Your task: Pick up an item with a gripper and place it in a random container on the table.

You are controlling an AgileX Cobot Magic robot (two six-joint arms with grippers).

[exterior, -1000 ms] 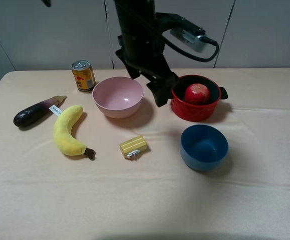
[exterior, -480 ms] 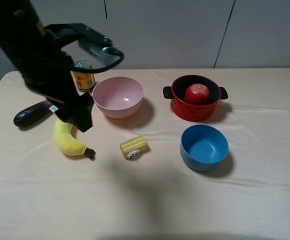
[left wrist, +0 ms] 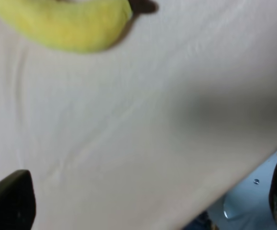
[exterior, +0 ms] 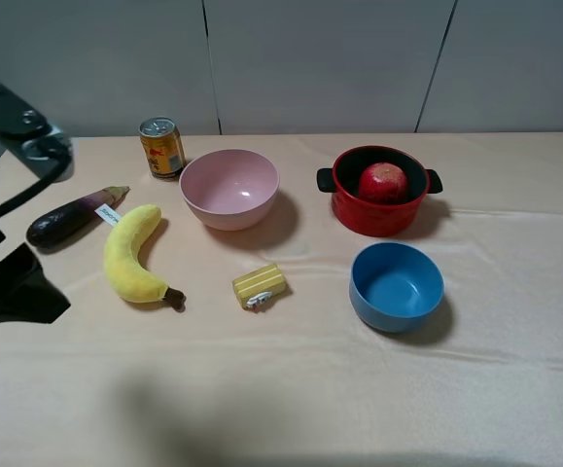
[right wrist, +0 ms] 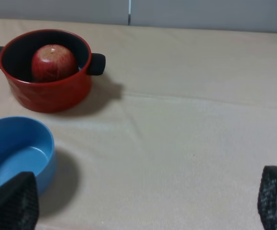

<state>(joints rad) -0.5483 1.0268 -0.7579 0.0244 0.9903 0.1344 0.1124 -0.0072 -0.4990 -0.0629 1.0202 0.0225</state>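
The red apple (exterior: pixel 383 181) lies inside the round red pot (exterior: pixel 378 216) at the back right of the peach cloth table (exterior: pixel 291 389). Both also show in the right wrist view, the apple (right wrist: pixel 53 61) in the pot (right wrist: pixel 47 93). My left gripper (exterior: pixel 11 289) hangs over the table's left edge, far from the pot. In the left wrist view it (left wrist: pixel 145 201) is open and empty, above bare cloth near the plush banana (left wrist: pixel 66 24). My right gripper (right wrist: pixel 143 206) is open and empty, well back from the pot; it is out of the exterior view.
A pink bowl (exterior: pixel 228 188), a blue bowl (exterior: pixel 396 285), a yellow plush banana (exterior: pixel 130 253), a small yellow block (exterior: pixel 260 285), an eggplant (exterior: pixel 67 218) and a drink can (exterior: pixel 161 146) stand on the table. The blue bowl (right wrist: pixel 14 153) lies beside the pot.
My left arm has swept from beside the red pot, across the banana, to the table's left edge. The apple stays in the pot.
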